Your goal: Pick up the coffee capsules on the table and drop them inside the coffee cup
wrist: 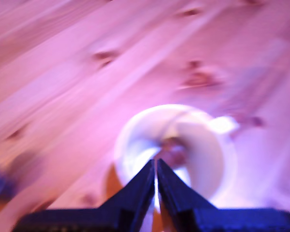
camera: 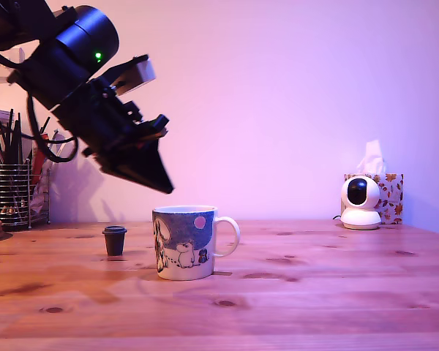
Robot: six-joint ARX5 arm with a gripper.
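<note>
Your end effector (camera: pixel 163 188) hung closed and empty above the coffee cup (camera: pixel 184 243); one dark capsule (camera: pixel 115 240) stood left, exterior view.

The single arm (camera: pixel 58 55) is seen entering from the upper corner on the exterior view's left and is angled steeply downward toward that view's right. A green light is lit on its dark cylindrical wrist housing. The gripper (camera: pixel 165 189) is held in the air, its dark tapered fingers (wrist: pixel 135 191) brought together, with only a thin slit left between the tips in the blurred wrist view.
</note>
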